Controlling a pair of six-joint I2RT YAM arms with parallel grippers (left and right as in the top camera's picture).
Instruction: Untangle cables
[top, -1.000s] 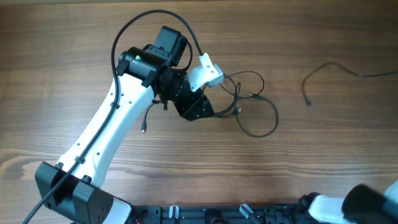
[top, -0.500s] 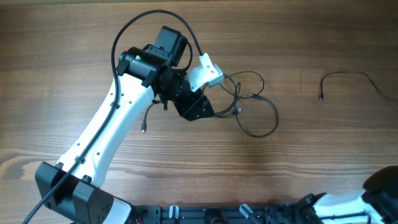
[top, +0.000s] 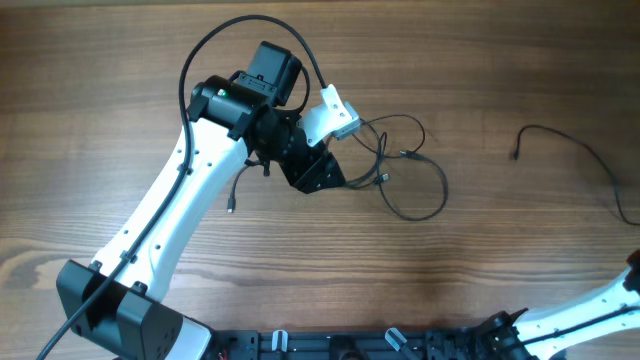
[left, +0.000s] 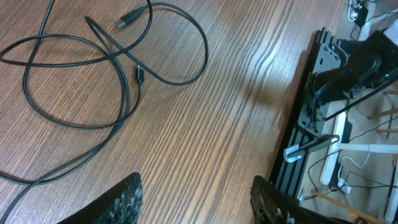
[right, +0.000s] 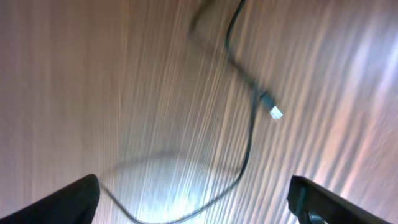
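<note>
The tangled cables lie in loose dark loops right of the left gripper; in the left wrist view these cables spread across the upper left. The left gripper hangs well above bare wood, open, with nothing between its fingers. One separate cable lies alone at the far right. In the blurred right wrist view this cable with a pale plug curves below the right gripper, whose jaws stand wide open and hold nothing.
The left arm reaches from the front left across the wooden table. Its thick black cable arcs over the wrist. A link of the right arm shows at the front right corner. A black rail runs along the front edge.
The right gripper has gone from shut to open, and its arm has come down toward the table. The separate cable has shifted rightwards. The left arm and the tangle have not moved.
</note>
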